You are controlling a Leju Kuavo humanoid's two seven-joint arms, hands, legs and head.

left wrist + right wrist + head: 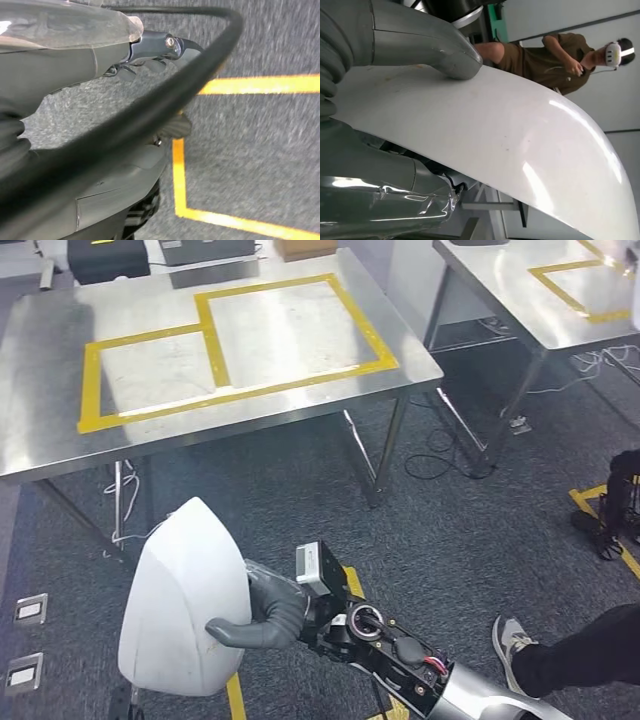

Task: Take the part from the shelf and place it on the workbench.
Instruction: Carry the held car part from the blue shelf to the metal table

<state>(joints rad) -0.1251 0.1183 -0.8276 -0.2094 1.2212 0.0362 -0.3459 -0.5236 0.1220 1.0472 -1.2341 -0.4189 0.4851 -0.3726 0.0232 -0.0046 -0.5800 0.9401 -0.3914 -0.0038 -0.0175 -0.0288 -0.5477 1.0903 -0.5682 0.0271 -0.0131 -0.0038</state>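
Part [177, 600] white, glossy, dome-curved shell; right hand [260, 615] grips edge.

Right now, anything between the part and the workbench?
Nothing visible. The right hand holds the white part over the carpet, short of the workbench; only open floor lies between, and the taped top is bare.
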